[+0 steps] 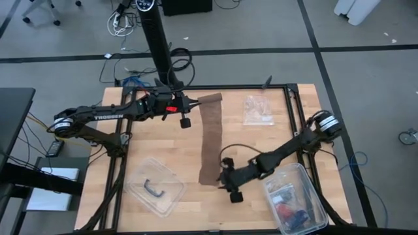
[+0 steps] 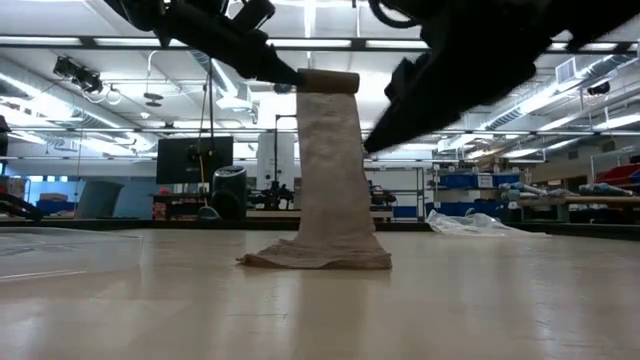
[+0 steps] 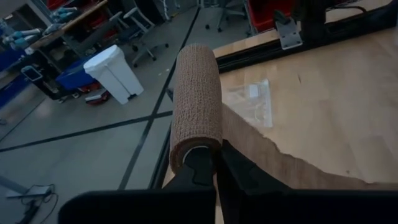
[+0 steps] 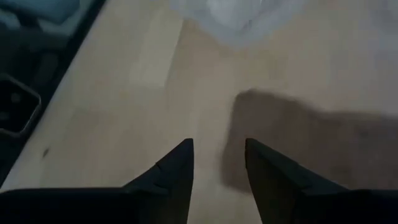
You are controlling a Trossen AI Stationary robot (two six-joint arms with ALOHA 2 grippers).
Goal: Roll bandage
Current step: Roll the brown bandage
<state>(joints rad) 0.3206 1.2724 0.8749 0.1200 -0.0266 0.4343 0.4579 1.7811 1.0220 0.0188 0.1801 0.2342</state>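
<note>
The bandage is a dark brown fabric strip, partly wound into a roll (image 1: 210, 98) at its far end. My left gripper (image 1: 187, 104) is shut on that roll and holds it up in the air (image 2: 328, 80). The unrolled strip (image 1: 210, 140) hangs down from the roll (image 2: 330, 170), and its lower end (image 2: 318, 257) lies flat on the table. My right gripper (image 1: 230, 186) is open and empty above the table, beside the strip's near end (image 4: 298, 143). My left gripper holds the roll by the end nearest the arm (image 3: 194, 146). The fingers (image 3: 200, 167) come level from the table's left and lie along the roll's axis. The roll sits level, lifted clear of the table. The strip slants down from it toward the table's near side.
A clear plastic tub with a black handle piece (image 1: 155, 188) stands near the front left. A clear bin with small items (image 1: 295, 203) stands at the front right. A clear plastic bag (image 1: 258, 109) lies at the far right. A black post (image 1: 159, 46) stands behind the far edge.
</note>
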